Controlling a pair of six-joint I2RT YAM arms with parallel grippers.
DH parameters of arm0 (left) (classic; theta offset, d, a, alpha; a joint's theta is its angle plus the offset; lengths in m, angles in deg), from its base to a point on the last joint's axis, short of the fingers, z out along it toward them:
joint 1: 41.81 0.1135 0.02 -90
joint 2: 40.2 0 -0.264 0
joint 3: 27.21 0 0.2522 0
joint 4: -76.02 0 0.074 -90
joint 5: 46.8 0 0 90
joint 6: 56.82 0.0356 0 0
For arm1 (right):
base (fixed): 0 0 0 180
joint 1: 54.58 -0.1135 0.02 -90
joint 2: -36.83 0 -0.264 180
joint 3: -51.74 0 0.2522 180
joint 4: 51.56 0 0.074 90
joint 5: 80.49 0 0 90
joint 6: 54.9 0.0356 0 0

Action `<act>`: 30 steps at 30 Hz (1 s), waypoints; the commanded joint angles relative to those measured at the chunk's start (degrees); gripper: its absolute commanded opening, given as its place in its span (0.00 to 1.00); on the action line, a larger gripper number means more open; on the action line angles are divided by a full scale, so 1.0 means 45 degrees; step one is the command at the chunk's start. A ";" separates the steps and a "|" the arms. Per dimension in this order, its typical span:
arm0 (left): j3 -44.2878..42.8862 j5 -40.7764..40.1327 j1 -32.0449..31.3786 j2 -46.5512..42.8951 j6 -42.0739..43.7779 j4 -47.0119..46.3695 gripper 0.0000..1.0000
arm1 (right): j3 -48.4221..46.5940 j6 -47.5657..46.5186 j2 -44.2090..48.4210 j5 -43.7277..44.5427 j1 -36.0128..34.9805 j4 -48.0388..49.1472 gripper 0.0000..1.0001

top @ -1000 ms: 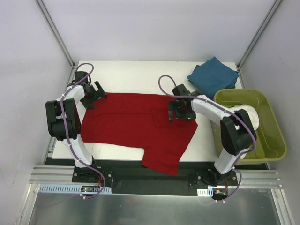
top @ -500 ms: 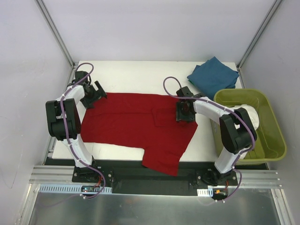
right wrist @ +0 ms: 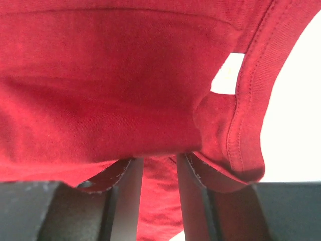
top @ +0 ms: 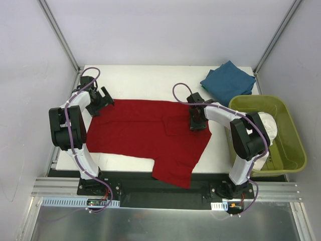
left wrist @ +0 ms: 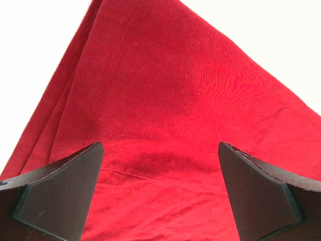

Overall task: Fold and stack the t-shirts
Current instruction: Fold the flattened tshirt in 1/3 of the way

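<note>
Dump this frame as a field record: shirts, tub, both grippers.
red t-shirt: spread on table, one part hanging over the near edge
teal t-shirt: folded, far right corner
white t-shirt: bundled in green tub
left gripper: open, over red t-shirt's far left corner
right gripper: jaws closing on a fold at red t-shirt's right edge

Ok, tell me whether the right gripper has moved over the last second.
Yes. In the top view the right gripper has slid sideways across the red shirt, ending closer to the green tub.
</note>
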 commanded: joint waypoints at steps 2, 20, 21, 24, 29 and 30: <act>-0.0376 -0.0649 0.0134 -0.0410 0.0064 0.0086 0.99 | -0.0476 -0.0051 -0.0206 -0.0105 0.0023 0.0059 0.29; -0.0649 -0.0748 0.0173 -0.0195 0.0122 0.0379 0.99 | -0.1453 0.0983 0.1843 0.1399 -0.1753 -0.3182 0.00; -0.0650 -0.0748 0.0173 -0.0176 0.0123 0.0398 0.99 | -0.1414 0.1139 0.2096 0.1419 -0.1793 -0.3493 0.00; -0.0689 -0.0728 0.0193 -0.0156 0.0142 0.0418 0.99 | -0.1082 0.1667 0.2507 0.1263 -0.1871 -0.4001 0.00; -0.0747 -0.0787 0.0173 -0.0098 0.0181 0.0515 0.99 | -0.0575 0.2194 0.2665 0.0580 -0.1969 -0.4316 0.11; -0.0747 -0.0768 0.0193 -0.0098 0.0181 0.0516 0.99 | -0.0535 0.2195 0.2645 0.0540 -0.2008 -0.4336 0.13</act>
